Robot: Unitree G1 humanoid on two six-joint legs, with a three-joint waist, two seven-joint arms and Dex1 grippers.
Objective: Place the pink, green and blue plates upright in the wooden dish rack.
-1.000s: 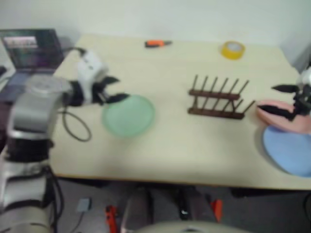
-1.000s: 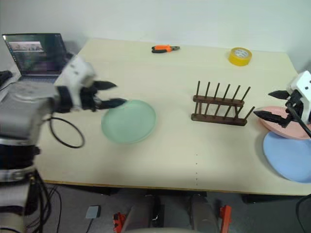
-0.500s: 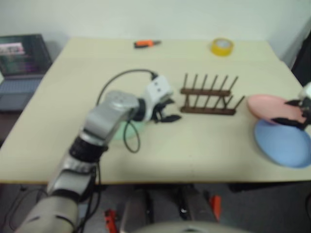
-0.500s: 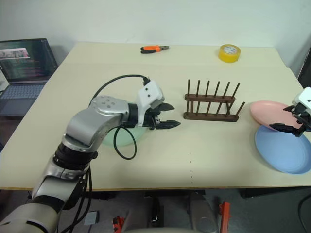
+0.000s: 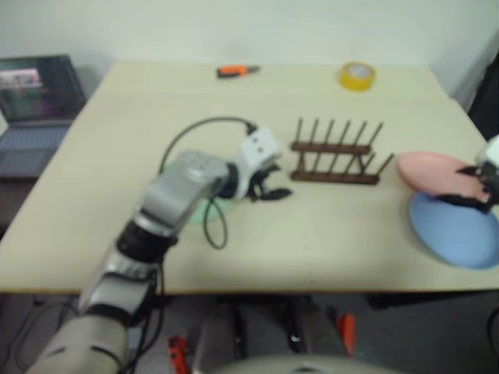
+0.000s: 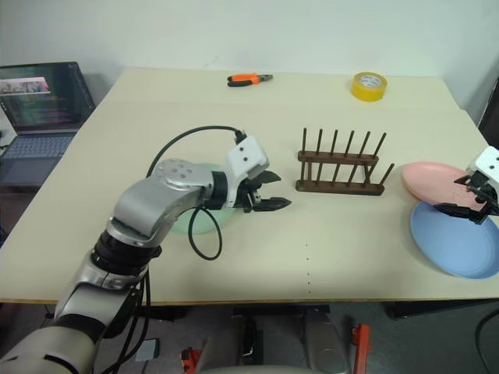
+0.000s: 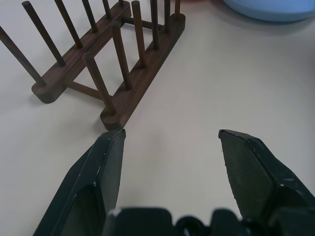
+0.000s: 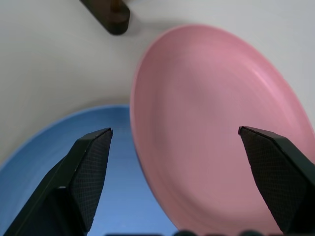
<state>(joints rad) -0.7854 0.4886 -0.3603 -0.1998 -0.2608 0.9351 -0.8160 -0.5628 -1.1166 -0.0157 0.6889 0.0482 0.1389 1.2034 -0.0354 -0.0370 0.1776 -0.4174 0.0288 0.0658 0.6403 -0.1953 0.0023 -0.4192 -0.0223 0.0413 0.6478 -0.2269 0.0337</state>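
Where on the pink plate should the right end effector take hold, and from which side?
Probably the raised rim facing the right end effector. The pink plate lies tilted, one edge propped on the blue plate, so that lip stands off the table. Coming from the robot's right, one open finger could slip under and one over.

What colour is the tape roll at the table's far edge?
Yellow; the tape roll shows best in the right eye view.
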